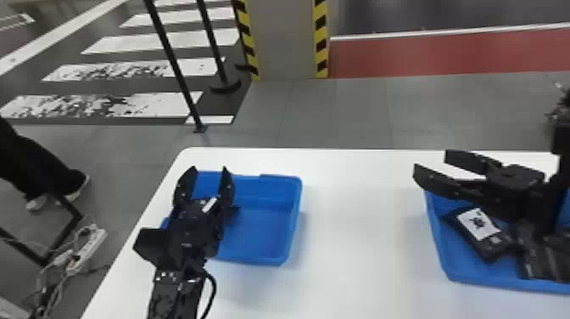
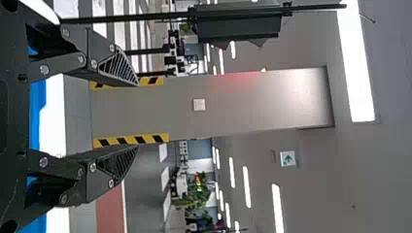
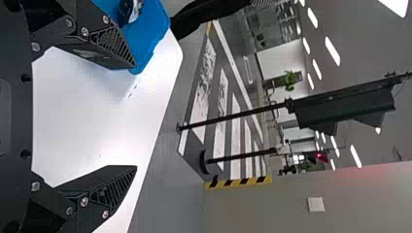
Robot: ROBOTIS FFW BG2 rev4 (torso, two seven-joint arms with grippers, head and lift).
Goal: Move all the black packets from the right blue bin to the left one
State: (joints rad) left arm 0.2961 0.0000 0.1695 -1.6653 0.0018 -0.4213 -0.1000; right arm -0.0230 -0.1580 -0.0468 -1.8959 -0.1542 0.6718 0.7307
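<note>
Over the left blue bin [image 1: 263, 220], the left gripper [image 1: 210, 180] stands open; a dark piece behind its fingers is mostly hidden. The left wrist view shows the same gripper [image 2: 128, 116] with its fingers wide apart and nothing between them. At the right, the right gripper [image 1: 432, 164] is open above the far left edge of the right blue bin [image 1: 441, 250], pointing left. In the right wrist view, that gripper [image 3: 136, 116] holds nothing. A black packet with a white label [image 1: 479, 225] lies in the right bin, and other black packets [image 1: 538, 258] lie beside it, partly behind the arm.
Both bins stand on a white table [image 1: 356, 220], with bare tabletop between them. Beyond the far edge are the floor, a pillar [image 1: 286, 38] and black posts [image 1: 174, 63]. A power strip [image 1: 87, 250] lies on the floor at the left.
</note>
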